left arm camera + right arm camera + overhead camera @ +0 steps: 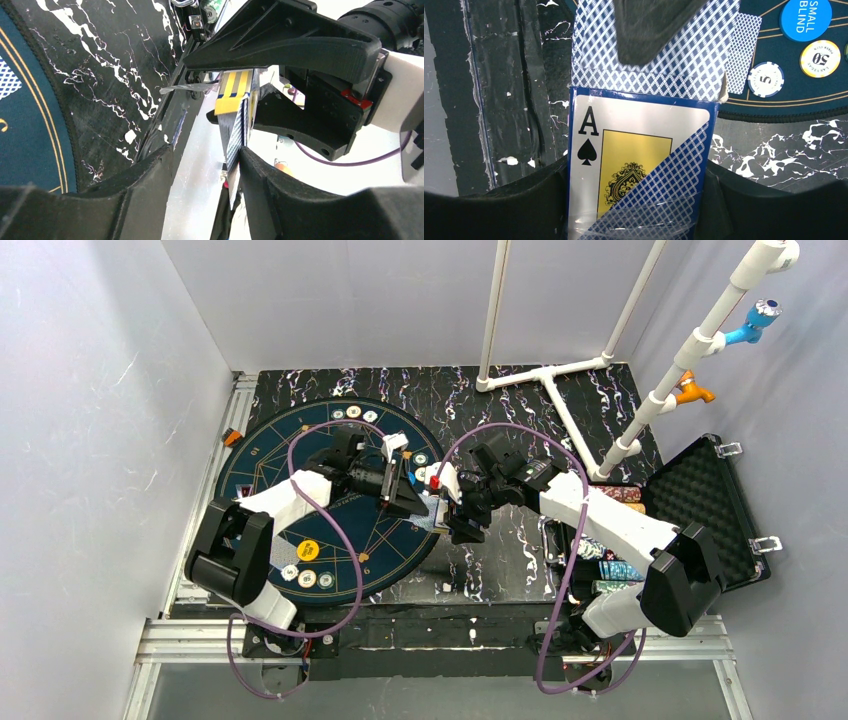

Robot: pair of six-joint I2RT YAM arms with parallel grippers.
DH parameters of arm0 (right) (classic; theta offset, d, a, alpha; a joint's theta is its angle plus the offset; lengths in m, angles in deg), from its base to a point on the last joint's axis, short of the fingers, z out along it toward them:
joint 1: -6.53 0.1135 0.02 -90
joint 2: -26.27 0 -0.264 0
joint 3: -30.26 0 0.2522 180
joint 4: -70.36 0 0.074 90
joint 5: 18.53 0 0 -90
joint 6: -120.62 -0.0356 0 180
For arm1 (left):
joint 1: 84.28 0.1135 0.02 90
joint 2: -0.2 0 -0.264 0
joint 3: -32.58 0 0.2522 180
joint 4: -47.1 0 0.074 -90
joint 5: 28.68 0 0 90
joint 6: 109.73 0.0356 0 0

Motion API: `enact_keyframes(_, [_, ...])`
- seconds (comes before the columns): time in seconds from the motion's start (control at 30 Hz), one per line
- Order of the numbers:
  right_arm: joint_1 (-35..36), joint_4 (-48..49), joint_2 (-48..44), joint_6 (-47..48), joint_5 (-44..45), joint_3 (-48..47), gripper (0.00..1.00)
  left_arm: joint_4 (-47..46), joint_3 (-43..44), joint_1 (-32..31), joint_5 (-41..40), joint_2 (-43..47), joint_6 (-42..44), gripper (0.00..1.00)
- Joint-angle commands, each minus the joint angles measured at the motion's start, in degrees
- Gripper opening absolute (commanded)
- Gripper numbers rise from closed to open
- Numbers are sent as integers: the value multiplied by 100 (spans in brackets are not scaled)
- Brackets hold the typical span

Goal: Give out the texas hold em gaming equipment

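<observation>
- Playing cards [649, 65] with blue patterned backs stick partway out of a card box [639, 150], roughly midway between the worktop's left and right edges.
- Right gripper [639, 175] is clamped on the card box, which shows an ace of spades.
- Left gripper [205, 165] has its jaws partly open; one finger [649, 30] lies over the card backs, with the card edges against it.
- Round dark-blue mat [270, 455] covers the worktop's left half; a loose card [742, 52], a blue disc [811, 17] and two chips [765, 79] lie on it near the box.
- Yellow disc [308, 550] and other chips [308, 578] sit toward the front left corner.
- Black foam-lined case [715, 500] lies open at the right edge.
</observation>
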Motion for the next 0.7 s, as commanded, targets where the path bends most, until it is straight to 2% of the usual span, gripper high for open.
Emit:
enact_keyframes(0.0, [21,201,-259,56,-179,-265,1,-333,-285,315,337,104,-308,47])
enact_keyframes(0.33, [22,213,-243,82,-170,-206,1,-373,-432,489,517,556,-121,41])
enact_keyframes(0.47, [22,215,-241,97,-136,-171,1,-382,-396,503,471,846,-26,29])
enact_keyframes(0.67, [22,194,-260,102,-93,-143,1,-268,-362,723,423,1029,-39,0])
